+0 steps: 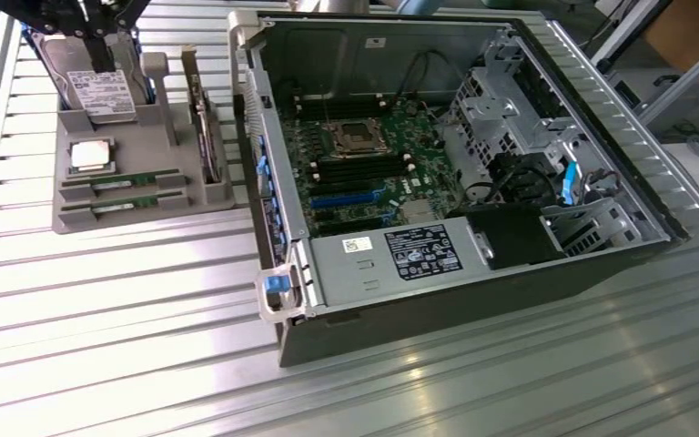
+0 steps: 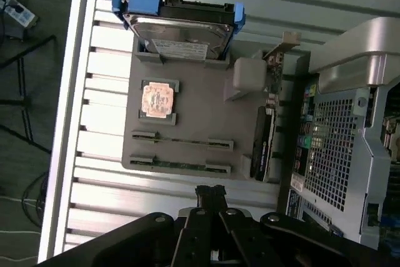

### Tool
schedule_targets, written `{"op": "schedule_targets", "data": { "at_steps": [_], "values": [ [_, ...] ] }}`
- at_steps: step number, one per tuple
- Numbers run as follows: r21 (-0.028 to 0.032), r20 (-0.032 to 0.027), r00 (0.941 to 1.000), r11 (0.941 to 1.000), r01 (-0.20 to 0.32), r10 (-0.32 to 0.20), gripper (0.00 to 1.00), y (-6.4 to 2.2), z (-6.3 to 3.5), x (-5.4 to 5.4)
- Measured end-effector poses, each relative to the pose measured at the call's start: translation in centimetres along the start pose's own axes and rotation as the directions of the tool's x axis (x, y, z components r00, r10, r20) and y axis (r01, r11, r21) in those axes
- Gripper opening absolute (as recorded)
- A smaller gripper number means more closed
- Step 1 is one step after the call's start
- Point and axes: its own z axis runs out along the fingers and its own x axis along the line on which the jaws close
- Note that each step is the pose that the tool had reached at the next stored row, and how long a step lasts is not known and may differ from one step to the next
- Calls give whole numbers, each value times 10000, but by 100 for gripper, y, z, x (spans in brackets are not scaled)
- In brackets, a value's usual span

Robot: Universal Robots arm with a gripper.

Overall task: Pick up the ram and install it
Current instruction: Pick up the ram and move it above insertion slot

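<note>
Ribbed metal worktop (image 1: 143, 309) carrying a grey parts holder and an open computer case

The worktop is running in long parallel slats across the whole scene, with bright light glancing off them and a raised rail bordering it at the exterior view's left. The grey parts holder (image 1: 170, 157) is sitting flat on the slats toward the exterior view's left. The open computer case (image 1: 447, 314) is lying on its side just beside the holder, at the exterior view's right, with its open face turned upward and its short rear end running along the holder's edge.
</note>
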Motion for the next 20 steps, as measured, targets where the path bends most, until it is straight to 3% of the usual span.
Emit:
{"op": "schedule_targets", "data": {
  "at_steps": [4,8,15,18,19,20],
  "values": [
    [-19,-33,9972,9972,749,-749,10,0,0,0],
    [-43,-68,9872,9872,1592,-1592,10,0,0,0],
    [-79,-109,9644,9644,2642,-2642,10,0,0,0],
    [-96,-126,9509,9510,3091,-3092,10,0,0,0],
    [-105,-134,9425,9426,3338,-3339,10,0,0,0],
    [-110,-139,9387,9387,3444,-3446,10,0,0,0]
  ]
}}
